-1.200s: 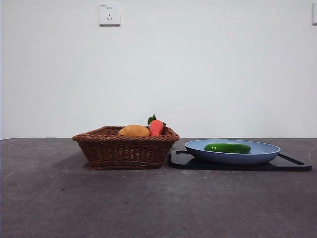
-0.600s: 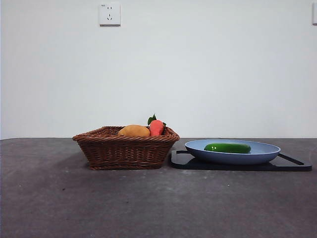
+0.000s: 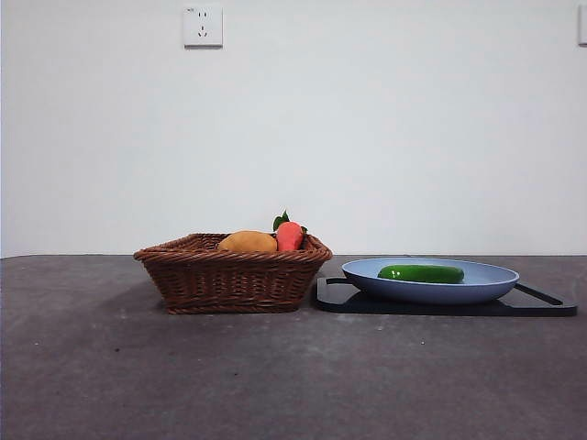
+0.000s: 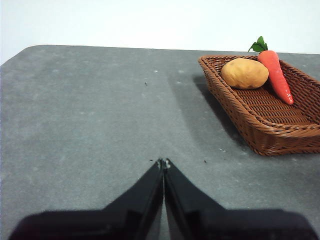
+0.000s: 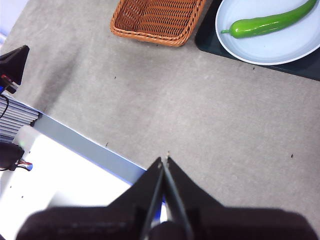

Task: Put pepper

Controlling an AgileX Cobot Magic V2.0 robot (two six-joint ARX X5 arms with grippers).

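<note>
The long glossy green pepper (image 3: 421, 273) lies on a pale blue plate (image 3: 486, 286) that rests on a black tray (image 3: 541, 306), to the right of the basket. It also shows in the right wrist view (image 5: 267, 22), lying across the plate (image 5: 295, 47). My right gripper (image 5: 164, 160) is shut and empty, high over the table's near edge, well away from the pepper. My left gripper (image 4: 163, 162) is shut and empty, low over bare table beside the wicker basket (image 4: 280, 127). Neither arm shows in the front view.
The brown wicker basket (image 3: 233, 271) stands left of the plate and holds a yellow-orange rounded potato (image 3: 248, 242) and a red-orange carrot with green leaves (image 3: 289, 234). A white surface (image 5: 60, 185) lies past the table's near edge. A socket (image 3: 203, 27) is on the wall.
</note>
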